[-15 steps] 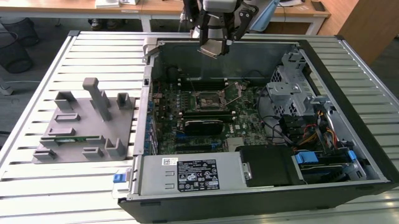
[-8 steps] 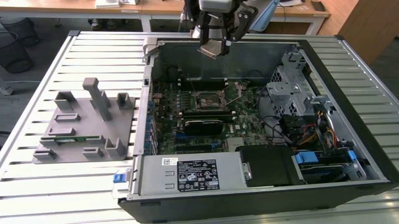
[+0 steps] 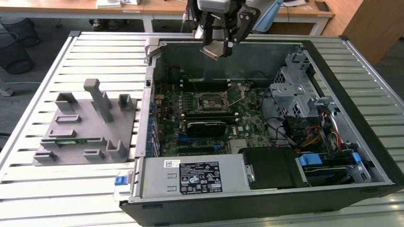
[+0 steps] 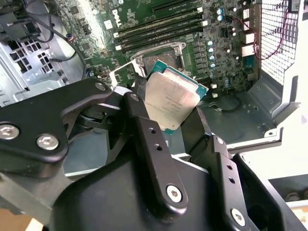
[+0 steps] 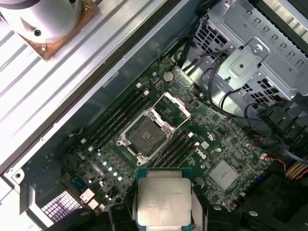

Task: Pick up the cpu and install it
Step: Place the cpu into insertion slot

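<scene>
One cpu (image 3: 215, 49), its silvery lid faintly printed, hangs tilted at the exterior view's top centre. The one gripper (image 3: 218, 46) clamps its opposite edges, closed just to its width. One open socket (image 3: 212, 100) sits mid-frame inside the case (image 3: 252, 208).

place: lab/workshop | cues: slatted metal bench (image 3: 63, 189), opened computer case (image 3: 252, 208), desks (image 3: 164, 5) behind
</scene>
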`<state>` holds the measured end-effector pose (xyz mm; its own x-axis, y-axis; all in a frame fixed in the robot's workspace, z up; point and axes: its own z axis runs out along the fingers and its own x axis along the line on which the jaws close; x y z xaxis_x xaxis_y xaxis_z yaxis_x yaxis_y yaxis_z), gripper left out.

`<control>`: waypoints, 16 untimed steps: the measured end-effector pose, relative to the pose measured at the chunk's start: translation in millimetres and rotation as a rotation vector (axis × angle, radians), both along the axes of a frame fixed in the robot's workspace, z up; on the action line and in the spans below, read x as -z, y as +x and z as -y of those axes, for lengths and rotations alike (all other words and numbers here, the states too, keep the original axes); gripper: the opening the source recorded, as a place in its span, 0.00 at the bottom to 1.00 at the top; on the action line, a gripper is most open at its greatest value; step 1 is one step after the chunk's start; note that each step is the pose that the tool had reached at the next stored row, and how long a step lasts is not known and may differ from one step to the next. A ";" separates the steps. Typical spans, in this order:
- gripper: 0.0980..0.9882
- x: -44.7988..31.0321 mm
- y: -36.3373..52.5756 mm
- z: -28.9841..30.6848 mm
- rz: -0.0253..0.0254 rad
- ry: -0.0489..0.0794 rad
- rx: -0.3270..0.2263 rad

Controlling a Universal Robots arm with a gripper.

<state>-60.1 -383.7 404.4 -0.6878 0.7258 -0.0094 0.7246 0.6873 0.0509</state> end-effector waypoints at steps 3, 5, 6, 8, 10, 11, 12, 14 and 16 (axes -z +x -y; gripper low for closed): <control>0.49 0.2 0.0 0.0 0.0000 0.000 0.025; 0.49 0.4 0.0 0.0 0.0000 0.000 0.041; 0.49 0.4 0.0 0.0 0.0000 0.000 0.050; 0.49 0.6 0.0 0.0 0.0000 0.000 0.067; 0.49 0.7 0.0 0.0 0.0000 0.000 0.083; 0.49 0.8 0.0 0.0 0.0000 0.000 0.092; 0.49 0.8 0.0 0.0 0.0000 0.000 0.100; 0.49 1.0 0.0 0.0 0.0000 0.000 0.116; 0.49 1.1 0.0 0.0 0.0000 0.000 0.132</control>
<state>-60.1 -383.7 403.3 -0.5864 0.8100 -0.0094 0.8087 0.5860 0.0509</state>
